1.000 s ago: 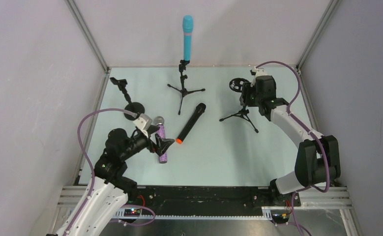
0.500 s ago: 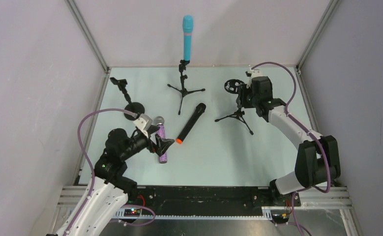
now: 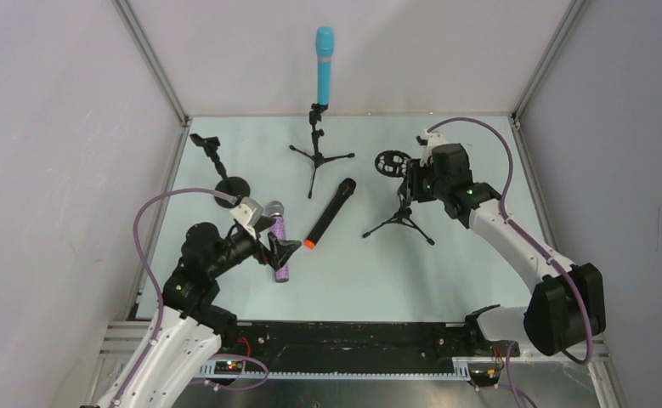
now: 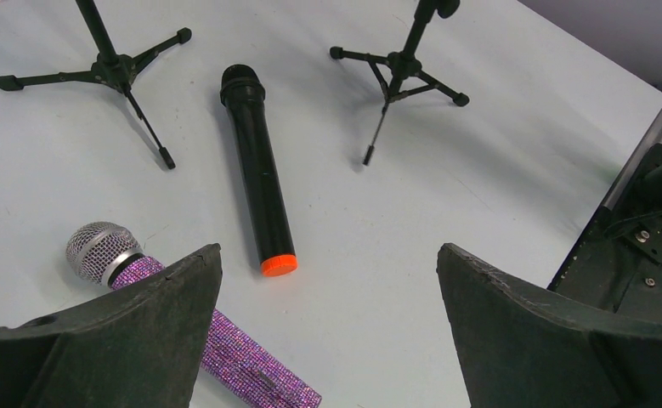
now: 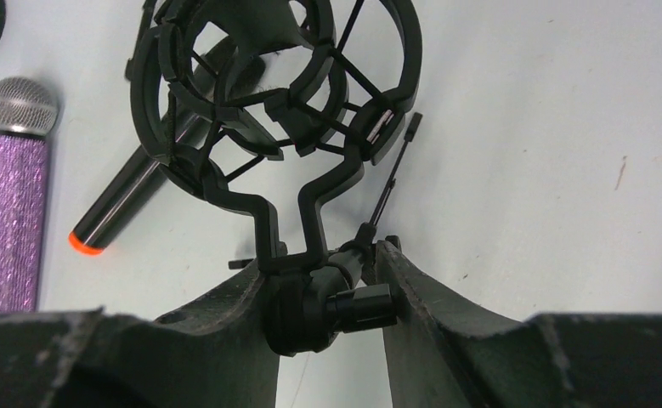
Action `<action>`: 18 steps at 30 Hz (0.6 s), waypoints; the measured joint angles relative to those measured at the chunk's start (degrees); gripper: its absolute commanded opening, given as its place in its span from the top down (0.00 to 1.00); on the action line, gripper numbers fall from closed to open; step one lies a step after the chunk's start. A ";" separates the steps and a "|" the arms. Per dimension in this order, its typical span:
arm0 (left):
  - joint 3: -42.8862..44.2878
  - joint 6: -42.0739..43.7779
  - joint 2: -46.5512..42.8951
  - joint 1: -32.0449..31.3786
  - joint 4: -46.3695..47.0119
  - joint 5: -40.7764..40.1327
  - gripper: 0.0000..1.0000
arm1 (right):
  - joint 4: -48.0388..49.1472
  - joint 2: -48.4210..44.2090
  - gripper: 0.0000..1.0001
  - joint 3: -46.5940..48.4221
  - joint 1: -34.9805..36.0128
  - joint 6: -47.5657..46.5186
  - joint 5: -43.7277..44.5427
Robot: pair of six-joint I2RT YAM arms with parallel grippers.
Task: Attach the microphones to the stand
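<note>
**Round-base stand** [image 3: 225, 183]: far left of the tabletop [image 3: 472, 280]. Its clip holds nothing.

**Left claw** [image 3: 278, 238]: fingers spread wide, nothing between them. It hovers high over the purple microphone, and the left arm is by far the nearer to it.

**Purple microphone** [image 3: 281, 270]: lies flat. Its long axis runs away from the arms, with the silver mesh head at the far end. In the left wrist view the body passes under the claw's left finger [image 4: 132, 331], off-centre in the gap. A grasp likely needs the claw shifted toward that side first.

**Black microphone** [image 3: 327, 212]: lies flat just right of the purple one. Its orange end is near the left claw and its head points far-right. It sits between the two arms.

**Centre tripod stand** [image 3: 317, 157]: the clip is occupied and carries the turquoise microphone [image 3: 324, 64] upright.

**Right tripod stand** [image 3: 399, 217]: topped by a shock-mount ring [image 3: 388, 161], which is empty.

**Right claw** [image 3: 416, 183]: pressed together on this stand's joint just below the ring. Whether all the feet touch the tabletop cannot be told.

**Judged tally**: one microphone mounted, two to go.
</note>
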 measured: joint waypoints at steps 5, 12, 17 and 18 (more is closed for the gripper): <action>-0.13 0.04 0.00 0.00 0.00 0.02 0.00 | -1.55 -3.63 1.00 -1.81 3.34 0.26 0.00; -0.85 0.11 -0.44 0.00 -0.07 -0.42 0.00 | -2.23 -8.28 1.00 -5.44 9.51 0.42 2.91; -0.85 0.13 -0.76 0.00 -0.02 -0.61 0.00 | -2.14 -10.40 0.95 -7.52 12.33 0.42 4.52; -0.85 0.13 -0.74 0.00 -0.04 -0.66 0.00 | -2.10 -10.78 0.93 -8.00 12.76 0.42 4.59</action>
